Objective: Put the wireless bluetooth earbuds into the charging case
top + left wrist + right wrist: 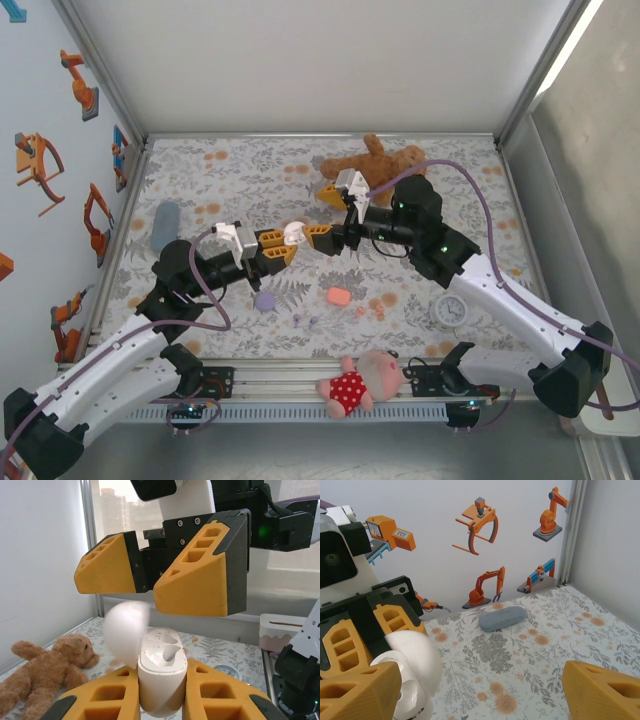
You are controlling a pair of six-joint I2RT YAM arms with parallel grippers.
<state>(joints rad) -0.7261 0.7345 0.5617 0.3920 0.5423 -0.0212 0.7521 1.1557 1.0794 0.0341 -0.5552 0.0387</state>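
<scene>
Floral-patterned table [250,170] inside a white-walled enclosure. Left gripper [288,240] is clamped on the open white charging case [162,680], raised above the table. Right gripper [323,215], jaws apart, is just beside the case. Lilac earbuds [298,319] and orange-pink earbuds [362,311] lie on the table nearer the arm bases.

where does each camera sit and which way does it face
Top external: above and behind the arm bases, looking down at the table; both arms show, left gripper shut on the white case, right gripper open.
Left wrist: on the left arm, facing the right gripper, teddy bear beyond; its own jaws grip the case.
Right wrist: on the right arm, facing the stickered wall and grey pouch; its own jaws spread wide.
Shared: both wrist views show the open white case.
</scene>
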